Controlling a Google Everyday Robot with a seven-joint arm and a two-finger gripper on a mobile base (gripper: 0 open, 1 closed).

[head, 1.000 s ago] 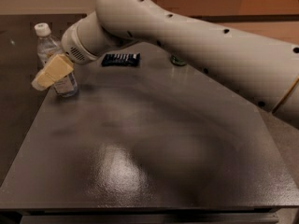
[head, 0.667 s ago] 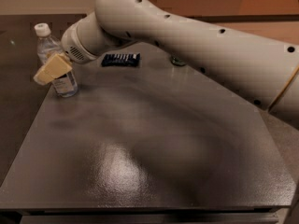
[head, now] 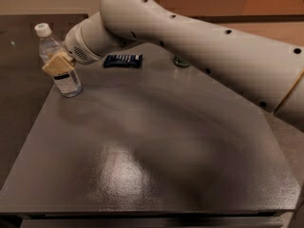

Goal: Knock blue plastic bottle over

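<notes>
The blue plastic bottle (head: 61, 65), clear with a white cap and a dark-and-white label, stands at the far left of the grey table (head: 142, 151), leaning a little to the left. My gripper (head: 58, 64) reaches from the right and its tan fingertip lies against the bottle's middle. The big white arm (head: 199, 42) crosses the top of the view.
A flat dark-blue snack wrapper (head: 123, 60) lies behind the wrist. The bottom of a green can (head: 181, 61) shows under the arm at the back. The table's left edge runs close to the bottle.
The gripper has gone from wide open to partly closed at the bottle. The bottle still stands.
</notes>
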